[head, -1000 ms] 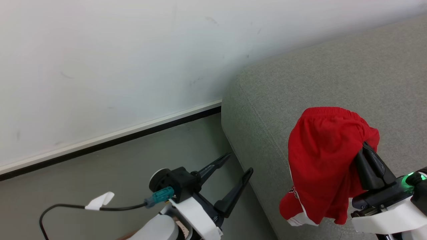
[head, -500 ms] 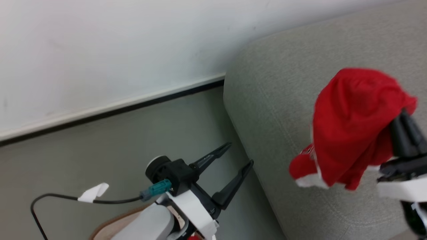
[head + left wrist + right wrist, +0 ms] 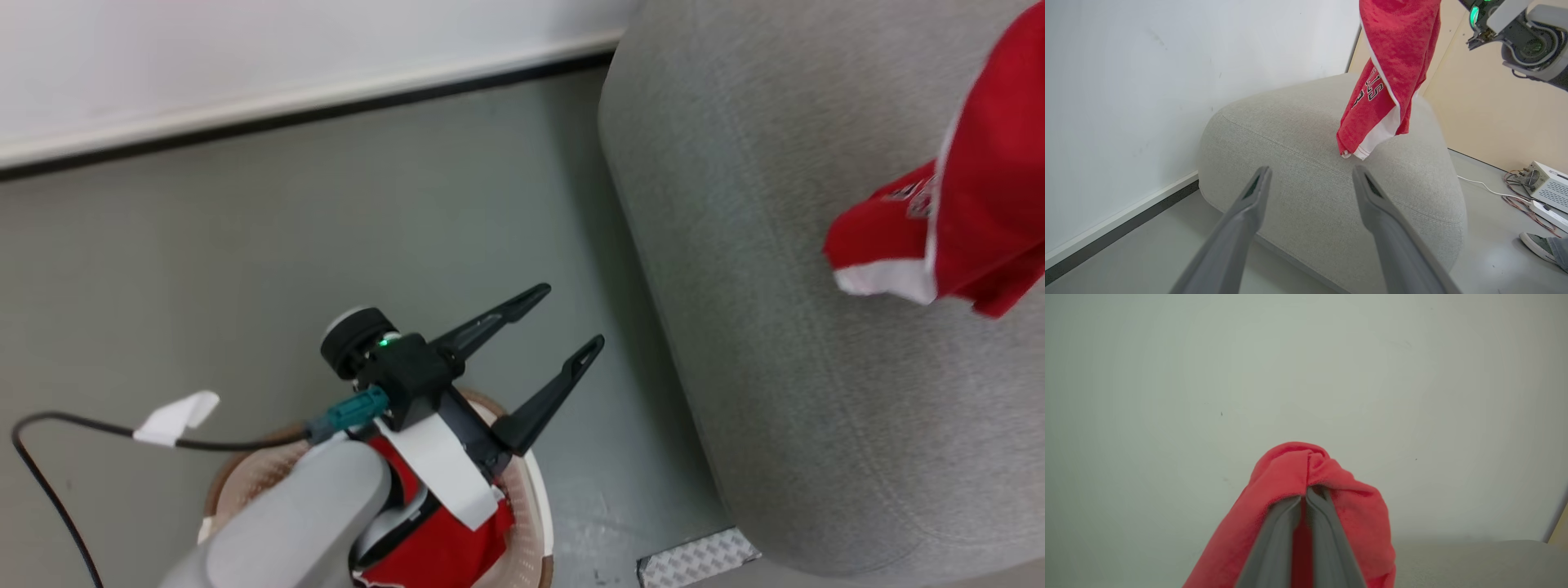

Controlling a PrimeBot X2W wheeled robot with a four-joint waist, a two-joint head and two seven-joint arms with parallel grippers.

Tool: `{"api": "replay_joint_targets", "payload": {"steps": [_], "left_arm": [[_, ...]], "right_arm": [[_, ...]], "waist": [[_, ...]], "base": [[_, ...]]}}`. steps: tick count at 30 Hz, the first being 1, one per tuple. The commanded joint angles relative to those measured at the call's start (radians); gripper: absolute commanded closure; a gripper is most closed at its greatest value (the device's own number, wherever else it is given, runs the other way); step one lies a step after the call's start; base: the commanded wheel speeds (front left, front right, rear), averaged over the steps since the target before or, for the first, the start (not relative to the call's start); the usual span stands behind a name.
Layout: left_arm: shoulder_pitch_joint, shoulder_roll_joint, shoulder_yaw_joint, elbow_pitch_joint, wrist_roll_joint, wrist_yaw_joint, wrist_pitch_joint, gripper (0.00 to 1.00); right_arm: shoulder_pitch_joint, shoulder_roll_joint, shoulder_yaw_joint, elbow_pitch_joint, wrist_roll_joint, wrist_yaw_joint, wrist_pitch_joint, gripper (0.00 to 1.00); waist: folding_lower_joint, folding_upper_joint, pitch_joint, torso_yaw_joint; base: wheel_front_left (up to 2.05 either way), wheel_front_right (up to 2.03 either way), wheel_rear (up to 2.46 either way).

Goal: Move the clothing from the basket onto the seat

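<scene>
Pale wall [image 3: 245,49] behind, grey-green floor [image 3: 245,245] below. Looks lower and further round than a second ago, which brings the basket [image 3: 545,531] into the bottom of the head view, under the left forearm [image 3: 286,523], with red clothing [image 3: 441,555] lying inside it. Puts that shift down to the camera, not to the things. Finds the left gripper [image 3: 571,314] above the basket rim, fingers spread wide as a second ago and nothing between them. Finds the right gripper [image 3: 1306,494] with fingers pressed together on a fold of one red garment [image 3: 980,204], the same pinch as before. Sees that garment hanging free over the top of the seat [image 3: 775,367], white-trimmed hem lowest; cannot tell from the left wrist view whether the hem brushes the grey cloth or hangs just clear. Judges from this: one piece carried across and ready to be lowered and let go, at least one more waiting in the basket, so roughly mid-task. Reads on the hanging garment, in dark outlined letters, "LLS" with what may be a 3 beneath; loses the rest in the folds. Makes out no writing elsewhere: none legible on the white tag [image 3: 175,412] round the black cable [image 3: 245,445], none on the teal plug [image 3: 347,412] at the left wrist, none on the pale box [image 3: 1545,183] with loose wires on the floor past the seat, near the toe of a person's shoe [image 3: 1537,244].
</scene>
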Motion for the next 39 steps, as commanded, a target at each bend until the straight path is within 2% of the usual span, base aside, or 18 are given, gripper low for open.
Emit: {"api": "replay_joint_targets", "payload": {"steps": [1,7,12,19,27,34,35,36,37,39], "left_arm": [[-0.027,0.018,-0.006,-0.005,-0.008,0.002,0.000,0.00],[-0.094,0.034,-0.026,-0.029,-0.007,0.002,0.001,0.00],[-0.127,0.038,-0.034,-0.034,-0.008,0.002,0.000,0.00],[-0.142,0.037,-0.035,-0.025,-0.014,0.002,-0.001,0.00],[-0.137,0.024,-0.021,-0.020,-0.014,0.002,-0.001,0.00],[-0.114,0.002,-0.010,-0.017,-0.016,0.002,-0.001,0.00],[-0.112,-0.001,-0.009,-0.016,-0.016,0.002,-0.001,0.00],[-0.108,-0.003,-0.006,-0.015,-0.015,0.002,-0.001,0.00],[-0.103,-0.005,-0.004,-0.013,-0.017,0.002,-0.001,0.00],[-0.091,-0.010,-0.001,-0.006,-0.019,0.002,-0.001,0.00]], "right_arm": [[-0.038,-0.009,-0.025,0.016,0.006,-0.002,0.001,1.00],[-0.108,-0.021,-0.147,0.050,-0.014,-0.002,0.001,1.00],[-0.133,0.002,-0.208,0.117,0.032,-0.002,0.001,1.00],[-0.123,-0.027,-0.159,0.323,0.061,-0.002,0.001,1.00],[-0.165,-0.082,-0.043,0.558,0.133,-0.002,0.033,1.00],[-0.204,-0.125,0.049,0.656,0.185,-0.002,0.049,1.00],[-0.208,-0.132,0.062,0.665,0.188,-0.002,0.050,0.75],[-0.210,-0.136,0.078,0.676,0.187,-0.002,0.053,0.55],[-0.210,-0.141,0.091,0.684,0.191,-0.002,0.056,0.04],[-0.209,-0.151,0.120,0.697,0.193,-0.002,0.060,0.00]], "waist": [[-0.0002,-0.0001,0.070,0.032],[-0.0002,-0.0001,0.161,0.070],[-0.0002,-0.0001,0.219,0.097],[-0.0002,-0.0001,0.258,0.120],[-0.0002,-0.0001,0.261,0.131],[-0.0002,-0.0001,0.224,0.134],[-0.0002,-0.0001,0.216,0.134],[-0.0002,-0.0001,0.205,0.133],[-0.0002,-0.0001,0.196,0.133],[-0.0002,-0.0001,0.170,0.130]], "base": [[0.00,0.00,0.00],[0.00,0.00,0.00],[0.00,0.00,0.00],[0.00,0.00,0.00],[0.00,0.00,0.00],[0.00,0.00,0.00],[0.00,0.00,0.00],[0.00,0.00,0.00],[0.00,0.00,0.00],[0.00,0.00,0.00]]}}
